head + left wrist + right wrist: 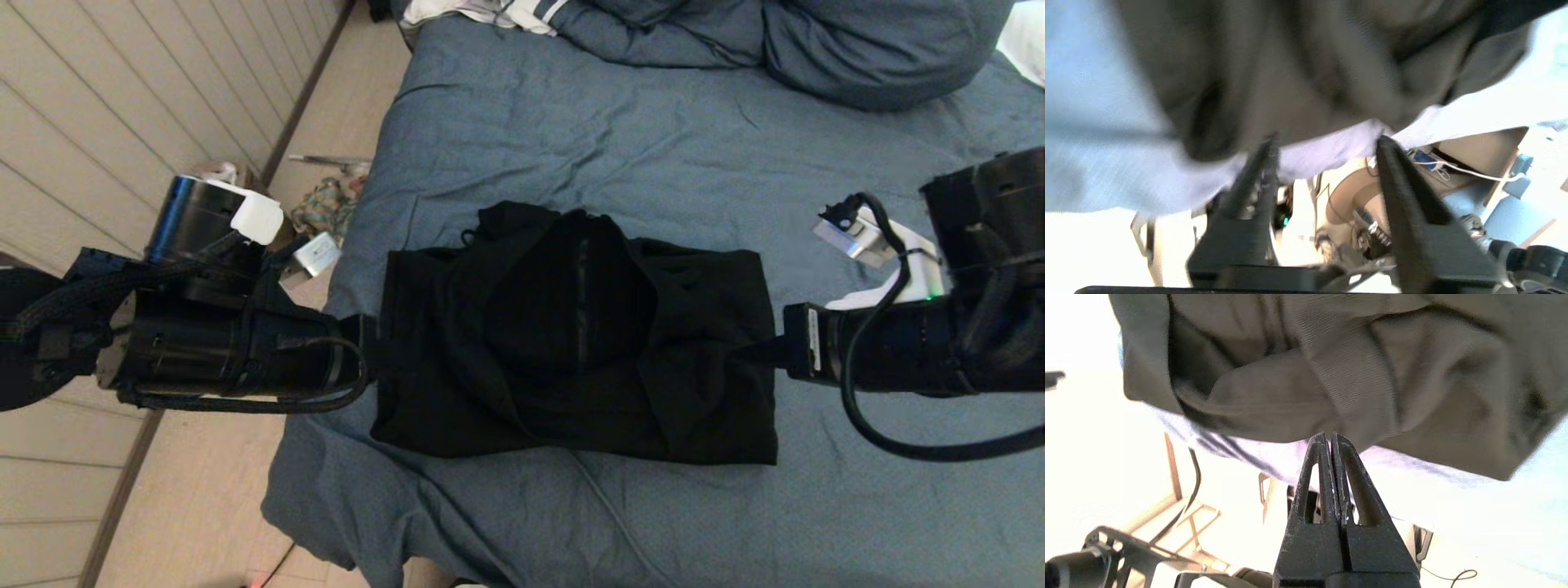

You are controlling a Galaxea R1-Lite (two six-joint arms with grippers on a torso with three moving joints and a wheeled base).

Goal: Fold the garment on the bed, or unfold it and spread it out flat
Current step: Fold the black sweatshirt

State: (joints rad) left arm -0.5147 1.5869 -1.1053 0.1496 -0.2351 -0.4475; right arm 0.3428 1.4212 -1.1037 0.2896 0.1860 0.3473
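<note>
Garment lies folded on the bed. We see our left gripper parted at one edge, our right gripper pressed together, empty, at the other.

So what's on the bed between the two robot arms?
The folded black hoodie, seen in the head view, lies between the left tool and right tool on the blue bed.

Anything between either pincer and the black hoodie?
Nothing visible. The left pincer, jaws apart, sits at the left edge of the black zip-front hooded sweatshirt; the right pincer, shut and empty, sits at its right edge. Only the slate-blue duvet-covered bed lies beneath.
</note>
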